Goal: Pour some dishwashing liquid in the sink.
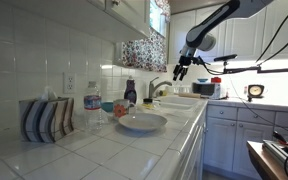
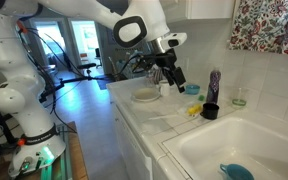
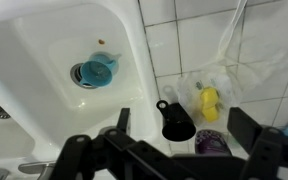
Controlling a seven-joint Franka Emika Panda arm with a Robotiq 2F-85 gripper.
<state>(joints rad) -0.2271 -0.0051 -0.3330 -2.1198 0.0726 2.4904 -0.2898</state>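
The bottle (image 2: 214, 85) stands upright at the back of the bench (image 2: 152, 122), against the tiled wall beside the sink (image 2: 209, 145). Its long axis is vertical, with the cap up. It looks slim and dark purple. A black cup (image 2: 210, 111) sits just in front of it; I cannot tell what it holds. A blue item (image 3: 99, 70) lies at the sink drain. The gripper (image 1: 179, 74) hangs above the bench, its fingers (image 3: 256, 140) spread apart and holding nothing.
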